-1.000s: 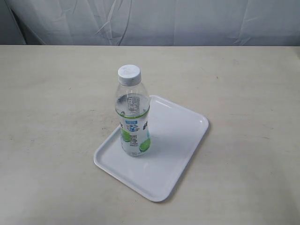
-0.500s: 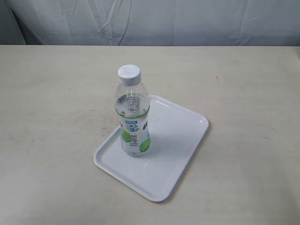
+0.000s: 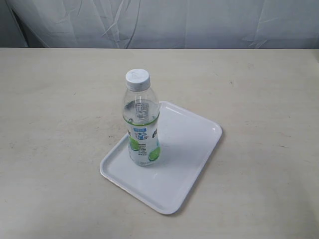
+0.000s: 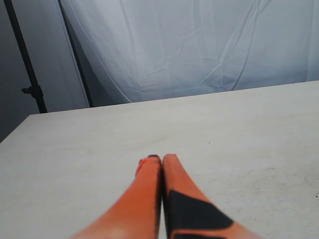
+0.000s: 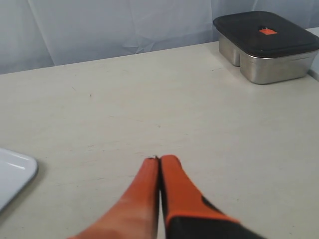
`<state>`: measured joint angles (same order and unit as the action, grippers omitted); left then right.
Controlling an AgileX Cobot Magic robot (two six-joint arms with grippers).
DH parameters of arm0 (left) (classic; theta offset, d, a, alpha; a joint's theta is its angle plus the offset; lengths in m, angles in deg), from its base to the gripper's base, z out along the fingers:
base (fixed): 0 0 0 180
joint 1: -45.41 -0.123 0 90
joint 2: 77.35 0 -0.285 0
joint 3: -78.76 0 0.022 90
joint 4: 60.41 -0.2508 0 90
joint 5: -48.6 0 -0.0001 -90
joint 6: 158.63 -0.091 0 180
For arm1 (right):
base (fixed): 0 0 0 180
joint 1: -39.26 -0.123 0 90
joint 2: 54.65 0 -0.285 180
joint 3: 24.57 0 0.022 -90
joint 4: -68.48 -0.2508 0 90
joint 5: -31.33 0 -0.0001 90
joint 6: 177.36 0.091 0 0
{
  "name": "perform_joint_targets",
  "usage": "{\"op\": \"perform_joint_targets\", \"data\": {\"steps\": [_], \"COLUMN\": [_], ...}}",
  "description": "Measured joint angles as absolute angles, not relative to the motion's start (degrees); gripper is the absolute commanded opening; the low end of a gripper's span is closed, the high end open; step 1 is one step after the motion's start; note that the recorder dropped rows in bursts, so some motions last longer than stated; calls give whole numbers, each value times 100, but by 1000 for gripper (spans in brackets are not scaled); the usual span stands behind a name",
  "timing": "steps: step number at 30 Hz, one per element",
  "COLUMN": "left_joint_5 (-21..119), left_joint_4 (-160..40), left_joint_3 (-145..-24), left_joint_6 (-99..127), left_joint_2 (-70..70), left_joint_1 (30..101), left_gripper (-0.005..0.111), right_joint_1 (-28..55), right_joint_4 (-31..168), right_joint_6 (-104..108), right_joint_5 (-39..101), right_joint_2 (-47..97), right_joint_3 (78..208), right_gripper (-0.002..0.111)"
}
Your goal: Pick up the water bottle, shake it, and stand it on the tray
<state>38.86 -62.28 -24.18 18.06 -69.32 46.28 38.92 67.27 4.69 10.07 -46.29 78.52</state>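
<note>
Pale beige tabletop (image 3: 60,99) with a wrinkly white fabric backdrop (image 3: 199,22) hanging behind it, pretty plain setup. Starting on the left, the left gripper (image 4: 161,158) with its orange fingers is pointing out over bare table. Its jaws are pressing together with nothing between them, and a thin black pole (image 4: 25,64) is standing off by the curtain's edge. In the middle, the small clear plastic water bottle with the white screw cap and lime-printed label (image 3: 141,124) is standing upright on the flat white rectangular plastic tray (image 3: 189,149), toward its left side, with neither gripper touching it. Over on the right, the right gripper (image 5: 159,159) is likewise sitting closed and empty over the table, just a corner of the tray showing nearby. A stainless steel container with a black lid (image 5: 266,47) is sitting well apart from it, near the backdrop.
</note>
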Motion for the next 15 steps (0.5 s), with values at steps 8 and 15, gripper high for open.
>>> {"op": "perform_joint_targets", "data": {"steps": [8, 15], "left_joint_5": [3886, 3886], "left_joint_4": [-6301, -6334], "left_joint_3": [-2418, -2418], "left_joint_6": [1806, 1806], "left_joint_2": [-6932, -6932], "left_joint_1": [4628, 4628], "left_gripper": [2, 2], "right_joint_1": [3892, 3892], "right_joint_4": [6687, 6687], "right_joint_6": [469, 473], "right_joint_5": [1007, 1007], "right_joint_2": [-4629, -4629], "right_joint_3": [7852, 7852], "right_gripper": [3, 3]}}
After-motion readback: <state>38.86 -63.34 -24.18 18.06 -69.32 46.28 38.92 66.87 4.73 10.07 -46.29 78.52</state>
